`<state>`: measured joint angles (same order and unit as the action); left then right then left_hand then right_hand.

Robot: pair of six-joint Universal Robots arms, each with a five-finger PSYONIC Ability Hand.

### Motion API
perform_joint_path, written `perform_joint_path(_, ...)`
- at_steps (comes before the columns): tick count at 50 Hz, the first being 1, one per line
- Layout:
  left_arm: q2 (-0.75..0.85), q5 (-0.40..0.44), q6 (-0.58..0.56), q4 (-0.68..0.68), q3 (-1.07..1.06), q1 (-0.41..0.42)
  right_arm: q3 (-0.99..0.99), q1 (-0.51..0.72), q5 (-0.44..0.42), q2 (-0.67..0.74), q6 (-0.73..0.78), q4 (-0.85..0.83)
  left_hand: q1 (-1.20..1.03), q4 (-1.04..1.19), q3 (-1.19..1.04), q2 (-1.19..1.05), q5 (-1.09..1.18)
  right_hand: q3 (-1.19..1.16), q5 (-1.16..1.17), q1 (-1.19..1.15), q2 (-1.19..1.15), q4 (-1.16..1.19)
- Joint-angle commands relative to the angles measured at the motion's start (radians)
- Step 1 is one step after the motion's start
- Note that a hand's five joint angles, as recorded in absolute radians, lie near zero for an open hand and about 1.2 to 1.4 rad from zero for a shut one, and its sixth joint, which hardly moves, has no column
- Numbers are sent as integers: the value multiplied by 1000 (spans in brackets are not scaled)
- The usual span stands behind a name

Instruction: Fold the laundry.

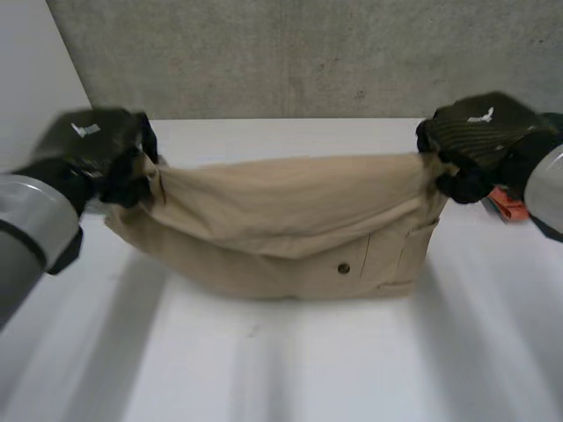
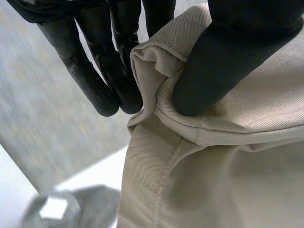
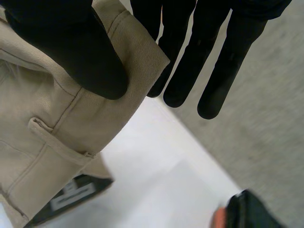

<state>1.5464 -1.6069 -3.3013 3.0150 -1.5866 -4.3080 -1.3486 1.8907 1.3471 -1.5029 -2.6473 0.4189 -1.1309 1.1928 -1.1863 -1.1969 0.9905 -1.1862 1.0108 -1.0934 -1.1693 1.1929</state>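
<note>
Beige garment (image 1: 290, 229) strung up between both hands over the white table (image 1: 290, 378)!
It sags low in the middle, button (image 1: 343, 268) facing near. The left hand (image 1: 97, 154) pinches the left end, thumb (image 2: 213, 71) clamping cloth against straight fingers. The right hand (image 1: 479, 132) does likewise at the right end, half hiding an orange-and-black object (image 1: 508, 204).

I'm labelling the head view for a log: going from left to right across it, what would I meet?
left hand, pinching one end of the cloth → beige garment, stretched between the two hands → right hand, pinching the other end
</note>
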Motion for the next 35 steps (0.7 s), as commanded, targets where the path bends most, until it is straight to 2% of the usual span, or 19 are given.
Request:
perform_joint_path(1, 266, -51, -6, -10, 40, 13, 62, 11, 4, 234, -5, 6, -265, 203, -210, -199, 231, -210, 211, -303, -227, 203)
perform_joint_path(6, 423, -91, 0, -15, 108, 19, 91, 41, 49, 374, -28, -37, -265, 203, -210, -199, 231, -210, 211, -303, -227, 203)
perform_joint_path(9, 498, -102, 0, -30, 146, 28, 98, 70, 95, 440, -31, -66, -84, 22, -29, -18, 50, -210, 211, -303, -227, 203)
perform_joint_path(11, 518, -103, -1, -45, 158, 37, 101, 82, 121, 460, -29, -78, 68, -130, 124, 134, -102, -52, 53, -145, -69, 45)
perform_joint_path(12, 520, -110, -3, -60, 165, 48, 101, 91, 145, 472, -28, -86, 264, -326, 319, 330, -298, 257, -256, 164, 240, -264)
perform_joint_path(13, 517, -111, -3, -62, 165, 50, 98, 94, 158, 472, -29, -91, 324, -386, 379, 390, -358, 385, -384, 292, 368, -392)
perform_joint_path(15, 500, -117, -3, -71, 162, 56, 94, 99, 178, 469, -29, -97, 441, -503, 497, 507, -475, 506, -505, 413, 489, -513)
perform_joint_path(18, 472, -123, -4, -64, 151, 56, 79, 99, 201, 440, -28, -117, 495, -556, 550, 561, -529, 618, -617, 525, 601, -625)
perform_joint_path(26, 259, -113, -29, -5, 42, 7, -20, 67, 172, 267, 36, -166, 679, -741, 735, 745, -714, 677, -676, 584, 660, -684)
perform_joint_path(30, 179, -59, -89, 44, -30, -19, -70, 50, 120, 201, 101, -164, 753, -815, 808, 819, -787, 677, -676, 584, 660, -684)
perform_joint_path(35, 139, 82, -248, 106, -133, -55, -125, 30, 9, 171, 159, -129, 809, -871, 864, 875, -843, 677, -676, 584, 660, -684)
